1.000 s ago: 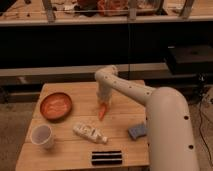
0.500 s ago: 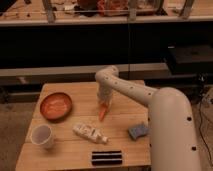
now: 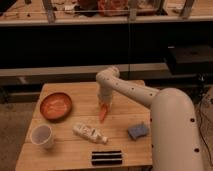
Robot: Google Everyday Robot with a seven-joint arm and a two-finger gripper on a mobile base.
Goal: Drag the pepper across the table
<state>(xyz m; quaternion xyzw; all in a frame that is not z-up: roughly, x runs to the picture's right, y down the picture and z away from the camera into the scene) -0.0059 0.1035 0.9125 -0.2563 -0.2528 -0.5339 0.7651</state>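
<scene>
A small light wooden bench (image 3: 75,95) with a planked top stands before a long shelf with a dark underside (image 3: 60,20). Near the bench's middle lies the small orange-red tapered pepper (image 3: 103,114), narrow end towards the camera. The jaws, at the tip of the white robot arm (image 3: 120,86), come down onto its broad far end. Whether they are closed on the pepper or only pressing against it, I cannot tell.

Just in front of the pepper's tip lies a white plastic bottle (image 3: 90,133) on its side. A round orange-red plate (image 3: 56,106) sits well apart on the view's left, and a blue-grey sponge (image 3: 138,131) on its right. A white cup (image 3: 42,136) and a flat black bar (image 3: 106,157) are nearer the front edge.

The drag looks to be the step in hand. Done well, it holds the pepper down on the wood and slides it slowly across the bare planks to the right, clear of the bottle and away from the plate
</scene>
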